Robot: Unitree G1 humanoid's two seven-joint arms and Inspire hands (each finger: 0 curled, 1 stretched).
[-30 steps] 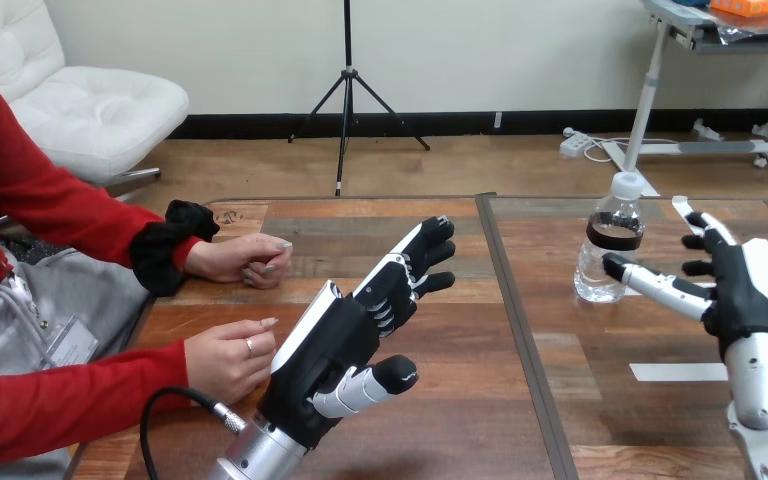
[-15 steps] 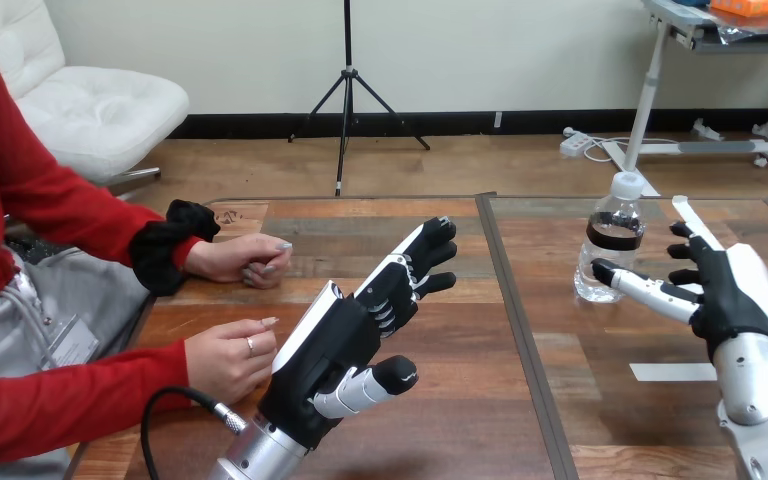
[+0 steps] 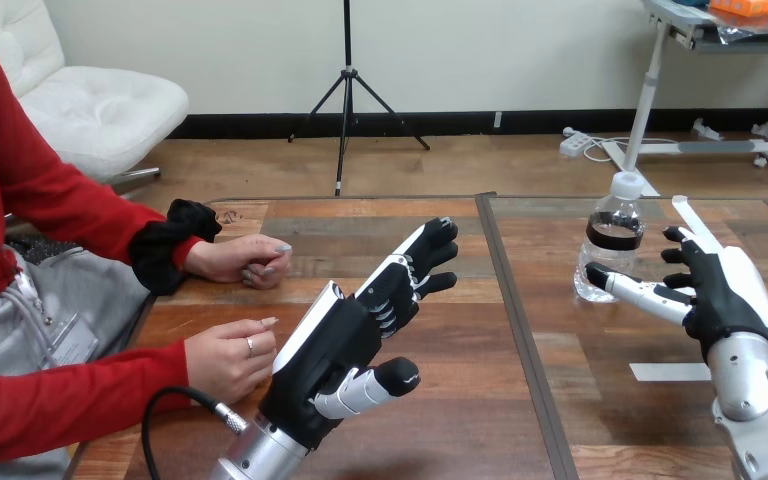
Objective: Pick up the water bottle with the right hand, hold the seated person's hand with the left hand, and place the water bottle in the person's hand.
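Note:
A clear water bottle [image 3: 610,240] with a white cap and dark label band stands upright on the table at the right. My right hand [image 3: 712,285] is open just right of it, thumb stretched to the bottle's lower front, fingers beside it and not curled round it. My left hand [image 3: 360,330] is open over the table's middle, fingers straight and pointing away. The person's near hand [image 3: 228,358] rests loosely curled on the table just left of my left hand, apart from it. The person's far hand [image 3: 245,260] lies closed on the table behind.
The wooden table [image 3: 460,420] has a dark seam running down its middle. A strip of white tape [image 3: 665,371] lies on the table below my right hand. A dark cloth bundle [image 3: 192,215] sits by the person's far wrist.
My right hand has moved left toward the bottle, its thumb now reaching the bottle's lower front. My left hand and the person's hands have stayed where they were.

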